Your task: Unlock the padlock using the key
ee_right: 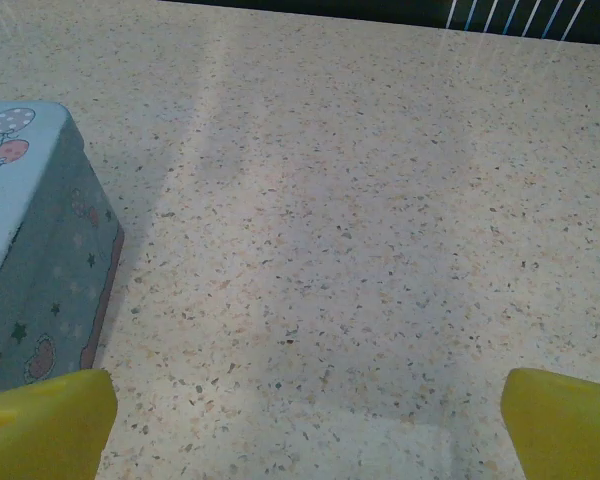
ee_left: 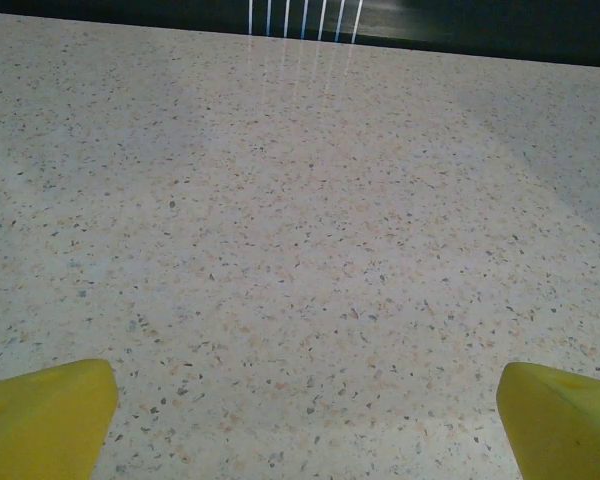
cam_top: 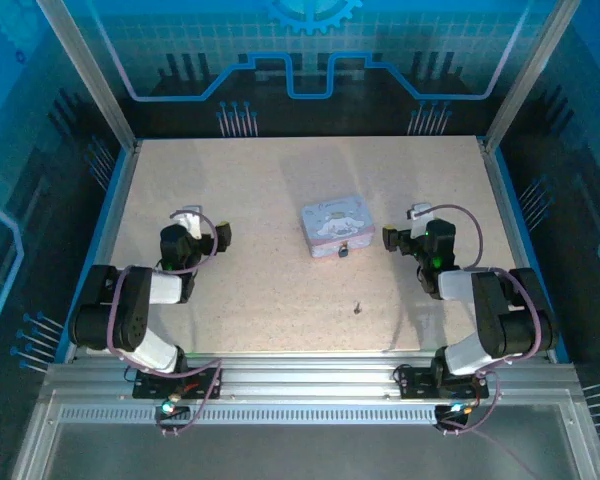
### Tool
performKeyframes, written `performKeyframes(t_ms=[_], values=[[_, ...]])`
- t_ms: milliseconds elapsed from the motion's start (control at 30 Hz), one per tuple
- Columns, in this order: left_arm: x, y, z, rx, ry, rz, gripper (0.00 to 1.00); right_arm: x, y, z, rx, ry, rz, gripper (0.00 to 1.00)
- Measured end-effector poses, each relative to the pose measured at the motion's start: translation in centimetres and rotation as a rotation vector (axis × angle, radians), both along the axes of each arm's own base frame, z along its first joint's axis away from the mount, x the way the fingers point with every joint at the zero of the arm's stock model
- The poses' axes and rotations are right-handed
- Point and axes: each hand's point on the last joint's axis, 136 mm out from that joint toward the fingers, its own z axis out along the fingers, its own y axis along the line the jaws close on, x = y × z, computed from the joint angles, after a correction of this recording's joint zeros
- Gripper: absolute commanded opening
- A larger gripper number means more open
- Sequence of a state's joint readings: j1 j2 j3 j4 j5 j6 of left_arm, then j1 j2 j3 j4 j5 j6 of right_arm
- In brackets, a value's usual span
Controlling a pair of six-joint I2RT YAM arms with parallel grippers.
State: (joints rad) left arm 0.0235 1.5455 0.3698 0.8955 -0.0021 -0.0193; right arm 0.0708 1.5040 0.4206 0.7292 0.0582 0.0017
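Note:
The tiny dark padlock (cam_top: 342, 251) hangs at the near edge of a pastel tin box (cam_top: 332, 228) in the middle of the table. The key (cam_top: 357, 308), a small dark speck, lies on the bare tabletop a little nearer than the padlock. My left gripper (cam_top: 202, 226) is held above the table at the left, far from both, open with nothing between its yellow fingertips (ee_left: 45, 415). My right gripper (cam_top: 405, 226) sits just right of the tin, also open and empty (ee_right: 305, 425). In the right wrist view, the tin's side (ee_right: 40, 250) is at the left edge.
The speckled tabletop (cam_top: 260, 290) is framed by metal rails and blue enclosure walls (cam_top: 300, 60). Both arm bases stand on the aluminium rail (cam_top: 300, 385) at the near edge. Bare speckled surface (ee_left: 300, 230) stretches ahead of the left gripper (ee_left: 305, 420).

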Motion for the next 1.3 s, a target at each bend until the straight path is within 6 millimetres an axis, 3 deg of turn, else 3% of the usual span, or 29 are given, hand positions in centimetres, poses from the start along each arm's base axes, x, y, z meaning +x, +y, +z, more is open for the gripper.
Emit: performKeyframes(t_ms=[767, 867, 967, 1100, 1200, 1300], values=[[0.0, 0.0, 0.1, 0.000, -0.007, 0.000, 0.99, -0.1, -0.2, -0.1, 0.015, 0.015, 0.012, 0.99], [-0.6, 0.1, 0.6, 0.002, -0.024, 0.004, 0.99, 0.1, -0.1, 0.8, 0.015, 0.037, 0.016, 0.99], [-1.4, 0.2, 2.2, 0.002, -0.052, 0.017, 0.99, 0.4, -0.1, 4.0, 0.017, 0.007, 0.011, 1.00], [-2.2, 0.6, 6.9, -0.076, -0.077, 0.063, 0.99, 0.1, -0.4, 8.2, 0.050, 0.008, -0.025, 1.00], [-1.9, 0.2, 10.1, -0.186, -0.051, 0.080, 0.99, -0.9, 0.3, 9.4, 0.086, 0.080, -0.041, 1.00], [-2.3, -1.2, 10.7, -0.305, 0.020, 0.049, 0.99, -3.0, 2.2, 9.1, 0.119, 0.204, -0.024, 0.99]])
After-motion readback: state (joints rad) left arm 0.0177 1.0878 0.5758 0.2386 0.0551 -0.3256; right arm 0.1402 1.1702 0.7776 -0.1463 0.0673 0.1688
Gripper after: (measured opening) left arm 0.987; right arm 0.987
